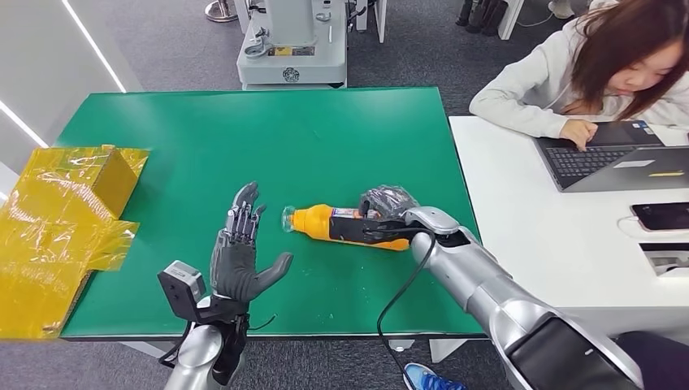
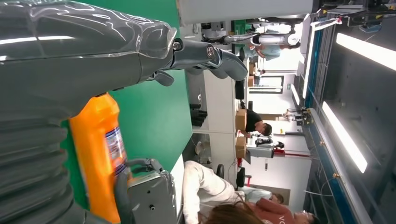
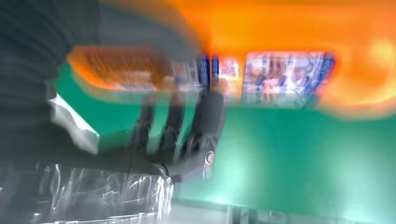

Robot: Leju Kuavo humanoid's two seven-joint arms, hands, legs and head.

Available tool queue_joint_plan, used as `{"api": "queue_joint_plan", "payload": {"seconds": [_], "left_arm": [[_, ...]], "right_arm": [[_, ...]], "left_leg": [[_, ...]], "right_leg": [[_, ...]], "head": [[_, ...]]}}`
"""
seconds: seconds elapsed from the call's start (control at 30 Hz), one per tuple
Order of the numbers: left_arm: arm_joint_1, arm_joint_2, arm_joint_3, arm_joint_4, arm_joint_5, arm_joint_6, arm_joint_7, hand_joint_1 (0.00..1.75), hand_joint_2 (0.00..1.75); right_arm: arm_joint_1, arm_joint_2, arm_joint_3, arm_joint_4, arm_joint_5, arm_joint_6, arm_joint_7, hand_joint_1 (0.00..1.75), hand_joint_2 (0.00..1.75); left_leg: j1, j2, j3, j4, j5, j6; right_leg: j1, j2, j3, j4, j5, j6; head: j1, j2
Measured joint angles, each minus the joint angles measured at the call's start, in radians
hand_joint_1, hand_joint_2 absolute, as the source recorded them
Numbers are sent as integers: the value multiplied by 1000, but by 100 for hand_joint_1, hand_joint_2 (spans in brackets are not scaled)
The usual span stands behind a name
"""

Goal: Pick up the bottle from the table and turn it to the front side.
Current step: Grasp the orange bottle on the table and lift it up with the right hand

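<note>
Silver forearms rise from the lower edge of the head view. On the left, the left hand (image 1: 238, 258) hovers over the green table (image 1: 244, 130) with its palm bare and its fingers spread, thumb out to the side, holding nothing. Just beside it the bottle (image 1: 329, 223) lies on its side on the table, orange with a clear cap pointing toward that hand and a label band too small to read. The right hand (image 1: 388, 210) is wrapped over the bottle's base end, grasping it. Yellow film-covered boxes (image 1: 57, 219) sit at the table's left edge, and a person (image 1: 593, 73) types on a laptop (image 1: 609, 158) at the white table (image 1: 520, 236) alongside.

From the left wrist, the bottle (image 2: 95, 158) shows orange beyond the hand's grey thumb, its label print unreadable.

From the right wrist, everything is blurred; the bottle (image 3: 289, 51) appears orange with a blue, white and red label, probably lifted slightly off the green surface, dark fingers (image 3: 205, 126) curled around it.
</note>
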Motion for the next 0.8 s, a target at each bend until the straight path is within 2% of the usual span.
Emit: {"api": "queue_joint_plan", "payload": {"seconds": [0.13,0.17,0.3,0.8], "left_arm": [[4,4,0,0,4,-6,5,0,175],[6,5,0,0,5,-7,5,0,175],[14,9,1,0,8,-12,5,0,175],[26,14,1,-18,8,-14,5,0,175]], "right_arm": [[0,-9,20,-8,-4,1,5,103,175],[0,-12,24,-8,-4,1,5,100,175],[-4,-17,35,-9,-10,2,3,0,175],[-10,-18,65,-9,-47,1,0,0,175]], "left_leg": [[0,0,0,0,0,0],[0,0,0,0,0,0],[0,0,0,0,0,0],[0,0,0,0,0,0]], "right_leg": [[0,0,0,0,0,0],[0,0,0,0,0,0],[0,0,0,0,0,0],[0,0,0,0,0,0]], "head": [[0,0],[0,0],[0,0],[0,0]]}}
